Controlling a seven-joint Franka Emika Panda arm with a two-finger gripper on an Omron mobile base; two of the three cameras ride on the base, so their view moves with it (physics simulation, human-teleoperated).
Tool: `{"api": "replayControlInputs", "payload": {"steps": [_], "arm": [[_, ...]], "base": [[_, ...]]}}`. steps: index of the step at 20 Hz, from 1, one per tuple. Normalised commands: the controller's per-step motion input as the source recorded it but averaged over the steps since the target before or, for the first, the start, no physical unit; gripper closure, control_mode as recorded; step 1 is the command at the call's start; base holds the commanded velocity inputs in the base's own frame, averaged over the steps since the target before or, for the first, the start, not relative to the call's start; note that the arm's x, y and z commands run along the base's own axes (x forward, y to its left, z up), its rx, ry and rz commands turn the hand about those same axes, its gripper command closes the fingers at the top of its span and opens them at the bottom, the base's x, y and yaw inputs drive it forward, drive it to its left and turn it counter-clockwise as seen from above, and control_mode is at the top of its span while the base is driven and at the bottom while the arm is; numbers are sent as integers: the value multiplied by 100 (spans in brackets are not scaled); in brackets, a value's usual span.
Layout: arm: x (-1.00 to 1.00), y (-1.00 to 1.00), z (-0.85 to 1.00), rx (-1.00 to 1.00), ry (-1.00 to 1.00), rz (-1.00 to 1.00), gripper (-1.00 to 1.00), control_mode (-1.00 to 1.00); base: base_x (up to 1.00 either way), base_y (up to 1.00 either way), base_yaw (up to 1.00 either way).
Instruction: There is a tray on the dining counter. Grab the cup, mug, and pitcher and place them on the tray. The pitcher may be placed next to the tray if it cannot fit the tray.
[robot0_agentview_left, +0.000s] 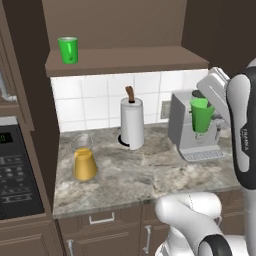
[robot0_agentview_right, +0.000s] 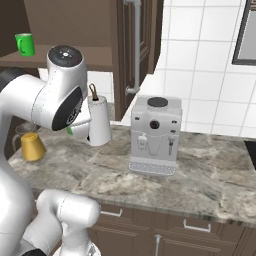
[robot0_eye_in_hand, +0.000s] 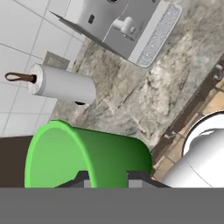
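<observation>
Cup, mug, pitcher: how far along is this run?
Nothing looks delivered yet. In hand: the gripper is shut on the cup, lifted in front of the coffee machine. Left: the mug sits on the shelf, the pitcher on the worktop.

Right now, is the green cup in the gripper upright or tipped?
Upright: the cup, held in the gripper, hangs above the worktop with its open mouth upward.

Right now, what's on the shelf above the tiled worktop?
A bright green mug stands upright near the shelf's left end. The rest of the shelf surface that shows looks bare; its right end is bare too.
</observation>
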Motion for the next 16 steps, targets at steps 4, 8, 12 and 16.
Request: {"api": "replayControlInputs", "payload": {"steps": [4,8,12,16], "arm": [[0,0,0,0,0,0,100,100],[0,0,0,0,0,0,100,100],[0,0,0,0,0,0,100,100],[0,0,0,0,0,0,100,100]], "base": [[-79,-6,0],[-59,-22,-6],[-38,-19,-4],[-68,-41,-18]]}}
